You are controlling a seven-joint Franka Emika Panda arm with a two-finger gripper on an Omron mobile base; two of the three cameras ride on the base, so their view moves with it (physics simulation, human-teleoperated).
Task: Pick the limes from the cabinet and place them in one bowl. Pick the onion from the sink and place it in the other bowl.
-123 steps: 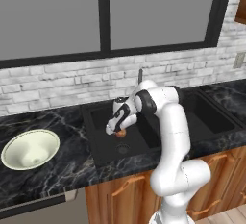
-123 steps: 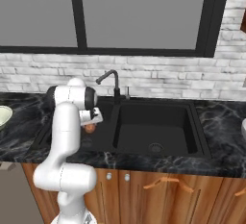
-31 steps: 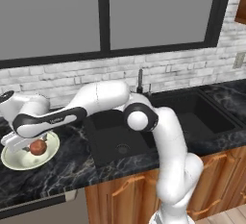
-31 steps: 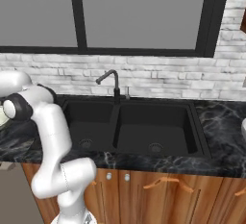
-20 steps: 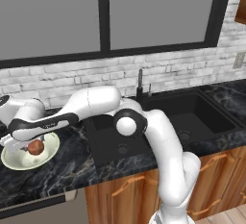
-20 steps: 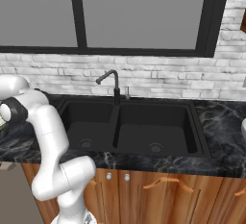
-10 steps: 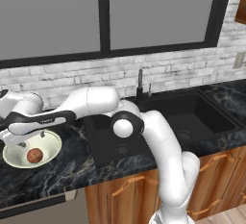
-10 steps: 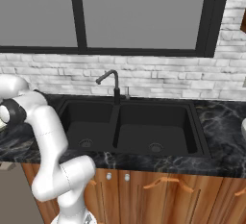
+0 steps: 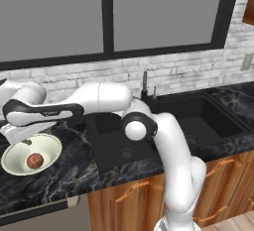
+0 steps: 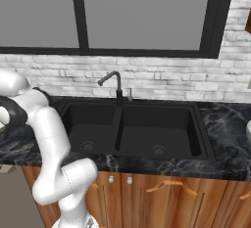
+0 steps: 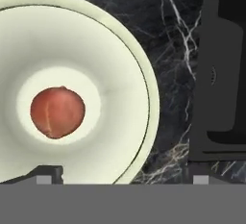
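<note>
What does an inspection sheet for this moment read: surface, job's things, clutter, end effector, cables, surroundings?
Surface: black marbled counter.
Job's things: onion lies in the centre of the cream bowl; sink holds nothing seen; limes and cabinet interior not seen.
Clutter: nothing seen.
End effector: end effector open above the bowl, fingertips apart, clear of the onion.
Cables: nothing seen.
Surroundings: dark tap, white brick wall, window, wooden cupboards.

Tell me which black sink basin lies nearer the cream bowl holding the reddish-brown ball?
The left basin, beside the cream bowl; the right basin lies beyond it.
</note>
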